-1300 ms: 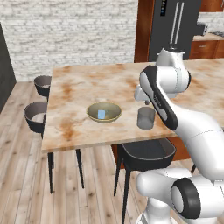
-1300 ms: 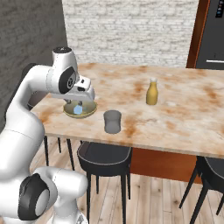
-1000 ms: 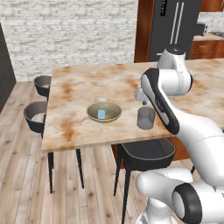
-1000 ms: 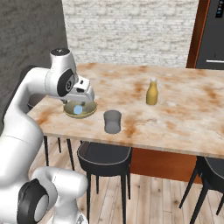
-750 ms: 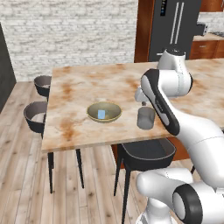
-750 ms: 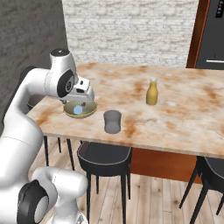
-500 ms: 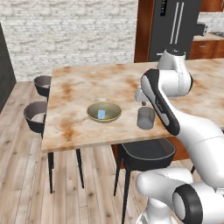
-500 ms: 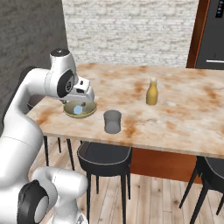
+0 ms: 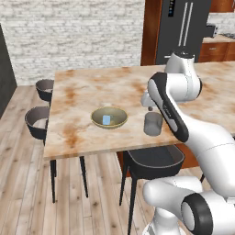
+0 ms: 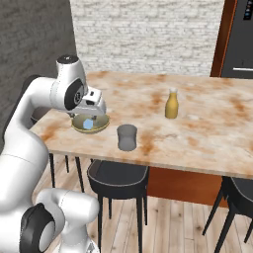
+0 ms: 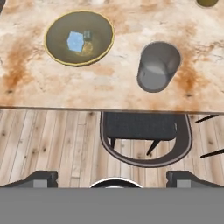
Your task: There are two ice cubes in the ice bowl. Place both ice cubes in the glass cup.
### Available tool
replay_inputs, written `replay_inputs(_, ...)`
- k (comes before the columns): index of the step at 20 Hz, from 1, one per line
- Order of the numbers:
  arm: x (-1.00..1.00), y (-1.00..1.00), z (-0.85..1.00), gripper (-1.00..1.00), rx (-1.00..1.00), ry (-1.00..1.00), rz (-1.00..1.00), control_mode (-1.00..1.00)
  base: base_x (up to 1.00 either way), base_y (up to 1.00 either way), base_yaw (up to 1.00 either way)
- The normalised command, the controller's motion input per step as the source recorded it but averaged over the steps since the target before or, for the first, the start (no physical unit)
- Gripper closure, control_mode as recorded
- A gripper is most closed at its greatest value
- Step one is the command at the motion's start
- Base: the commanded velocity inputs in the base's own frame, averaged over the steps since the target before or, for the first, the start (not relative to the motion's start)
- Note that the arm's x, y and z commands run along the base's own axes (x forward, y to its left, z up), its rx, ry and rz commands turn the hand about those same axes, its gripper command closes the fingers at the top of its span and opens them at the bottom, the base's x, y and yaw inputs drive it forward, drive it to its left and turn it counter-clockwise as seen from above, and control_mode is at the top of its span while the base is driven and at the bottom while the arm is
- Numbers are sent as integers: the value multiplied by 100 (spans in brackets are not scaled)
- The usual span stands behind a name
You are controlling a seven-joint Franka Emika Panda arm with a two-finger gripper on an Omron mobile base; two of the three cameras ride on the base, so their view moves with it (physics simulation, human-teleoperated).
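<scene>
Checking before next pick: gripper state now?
Gripper: open, jaws spread wide, holding nothing; it hangs above the table edge, apart from ice bowl and glass cup.

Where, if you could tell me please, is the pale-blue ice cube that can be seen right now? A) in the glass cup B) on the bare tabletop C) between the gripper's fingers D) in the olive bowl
D: the ice cube lies inside the ice bowl, left of the glass cup in the hand view.
</scene>
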Motion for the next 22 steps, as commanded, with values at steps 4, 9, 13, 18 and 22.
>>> replay_inputs(4,30,59,-5,-100,0,8,0,-100,0,0,0)
replay_inputs(9,36,65,-22,-100,3,14,0,-100,0,0,0)
replay_inputs(13,41,26,-34,-100,7,10,0,-100,0,0,0)
replay_inputs(18,48,31,-26,-100,0,1,-2,-100,0,0,0)
replay_inputs(22,58,9,-35,-100,0,0,-10,-100,0,0,0)
